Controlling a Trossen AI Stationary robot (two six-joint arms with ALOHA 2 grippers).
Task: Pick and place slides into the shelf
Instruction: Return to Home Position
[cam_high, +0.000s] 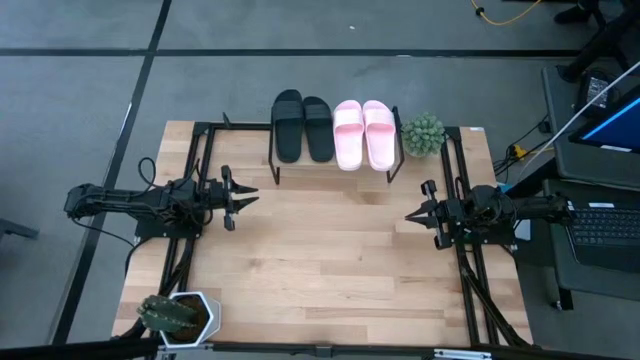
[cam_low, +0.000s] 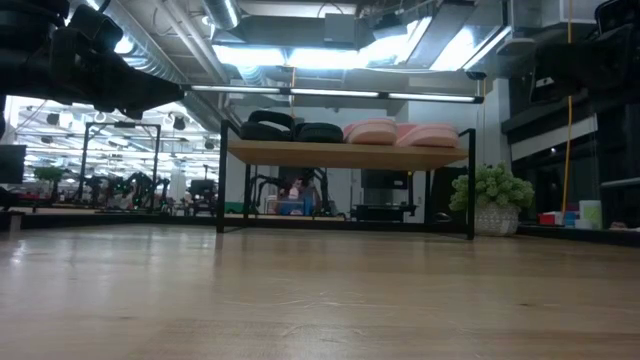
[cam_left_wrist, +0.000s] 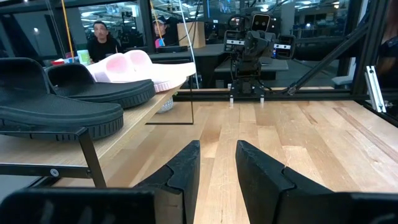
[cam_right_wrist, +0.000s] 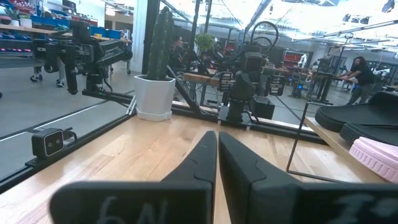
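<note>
The wooden table (cam_high: 320, 270) lies up front. At its far edge the shelf (cam_low: 345, 155) carries all four slides (cam_low: 372, 131): black pair (cam_high: 289, 125) left, pink pair (cam_high: 349, 135) right, soles overhanging the board. Left gripper (cam_high: 243, 192) hangs slightly parted, right gripper (cam_high: 412, 214) pinched closed, both empty, near the rack's legs. An arm clipping a leg could, I'd guess, shake a slide off

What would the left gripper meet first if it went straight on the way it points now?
Bare light wooden tabletop lies ahead of the left gripper; first in line, probably, is the dark right gripper facing it.
</note>
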